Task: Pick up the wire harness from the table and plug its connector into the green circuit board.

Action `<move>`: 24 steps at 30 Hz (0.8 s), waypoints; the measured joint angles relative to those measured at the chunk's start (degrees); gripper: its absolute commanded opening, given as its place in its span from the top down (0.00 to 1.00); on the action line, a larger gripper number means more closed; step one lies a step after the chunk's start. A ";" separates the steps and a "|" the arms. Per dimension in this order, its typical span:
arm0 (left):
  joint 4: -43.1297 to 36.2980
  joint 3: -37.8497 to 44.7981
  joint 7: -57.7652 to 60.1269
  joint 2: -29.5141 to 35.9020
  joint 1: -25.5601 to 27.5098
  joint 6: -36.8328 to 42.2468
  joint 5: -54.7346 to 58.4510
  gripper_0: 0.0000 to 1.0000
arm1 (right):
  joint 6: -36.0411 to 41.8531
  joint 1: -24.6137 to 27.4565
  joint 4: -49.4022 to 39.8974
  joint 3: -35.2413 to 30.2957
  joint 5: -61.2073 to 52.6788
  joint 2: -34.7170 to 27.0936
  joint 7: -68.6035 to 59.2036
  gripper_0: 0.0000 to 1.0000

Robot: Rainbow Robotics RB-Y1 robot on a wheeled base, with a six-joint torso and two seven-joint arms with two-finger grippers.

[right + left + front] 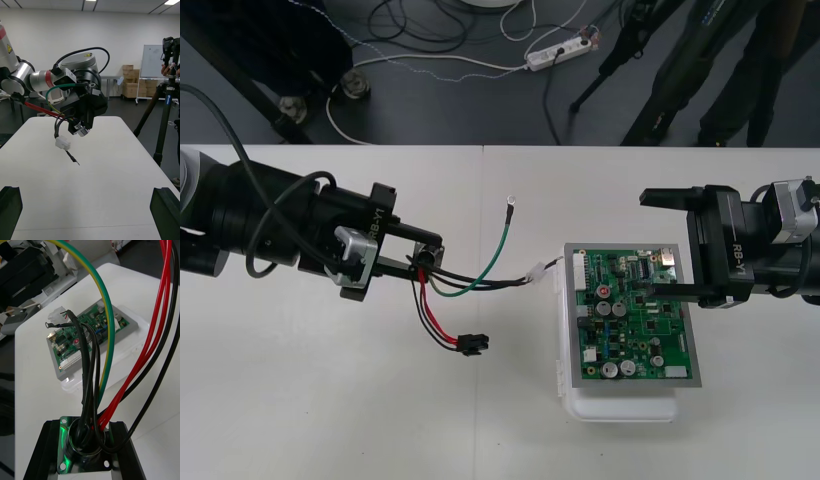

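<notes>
While the left fingers point(42, 452) clamp the harness socket point(67, 460), the right fingers point(670, 197) stand apart by the board point(635, 325).

The table point(330, 420) bears a white base point(620, 408) but not the black plug point(473, 343).

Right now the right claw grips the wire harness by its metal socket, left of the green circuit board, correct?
No: the left claw grips the thin-wired harness by its round metal socket, left of the green circuit board; see the front view.
</notes>
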 measured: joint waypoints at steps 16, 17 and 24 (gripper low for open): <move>-10.94 2.18 23.49 -5.93 11.89 -0.12 5.75 1.00 | 0.00 -0.01 0.00 0.00 0.00 0.00 -0.03 0.00; -11.48 2.21 23.87 -6.40 12.59 -0.12 5.88 1.00 | 0.00 -0.01 0.00 0.00 0.00 0.00 -0.04 0.00; -15.20 2.21 37.67 -8.51 17.42 -0.15 6.74 1.00 | 0.00 -0.02 0.00 0.00 0.00 0.00 -0.10 0.00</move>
